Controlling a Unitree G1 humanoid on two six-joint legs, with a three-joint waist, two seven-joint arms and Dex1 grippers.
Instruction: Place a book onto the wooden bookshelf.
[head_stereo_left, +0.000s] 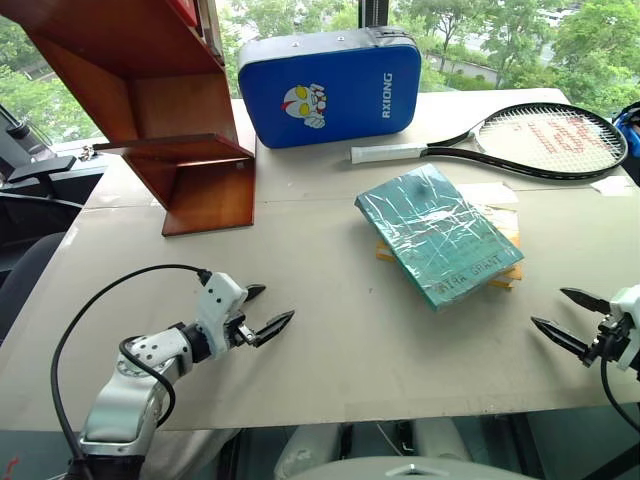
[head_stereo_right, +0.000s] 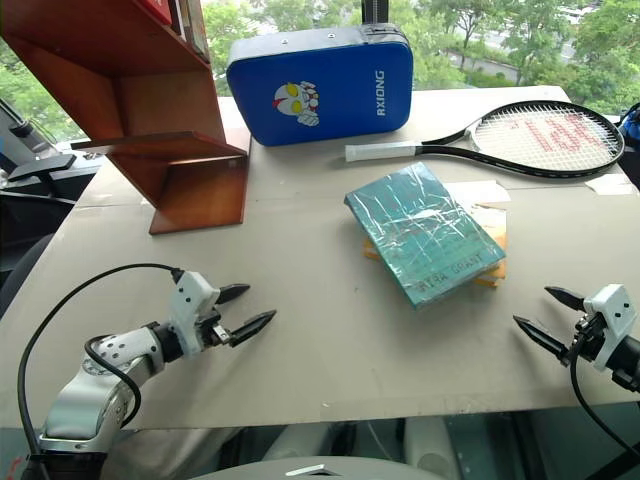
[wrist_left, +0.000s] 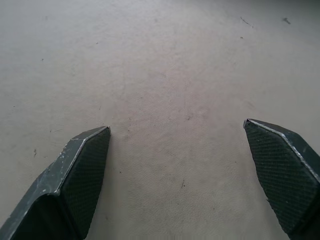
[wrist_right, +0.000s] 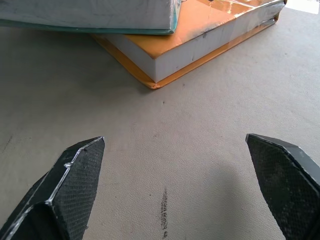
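Note:
A thick teal-green book (head_stereo_left: 440, 232) in crinkled plastic wrap lies flat on the table, on top of a thinner yellow-orange book (wrist_right: 200, 37). The wooden bookshelf (head_stereo_left: 150, 110), reddish-brown, stands at the table's far left. My left gripper (head_stereo_left: 268, 310) hovers open over bare table at the near left, well away from the books. Near the front right edge, my right gripper (head_stereo_left: 558, 314) is open and points toward the stacked books, a short gap short of them. Nothing sits between either pair of fingers.
A blue padded case (head_stereo_left: 330, 88) with a cartoon face stands upright at the back, right of the shelf. A black tennis racket (head_stereo_left: 520, 140) lies flat behind the books. The table (head_stereo_left: 330, 350) has bare room between the two grippers.

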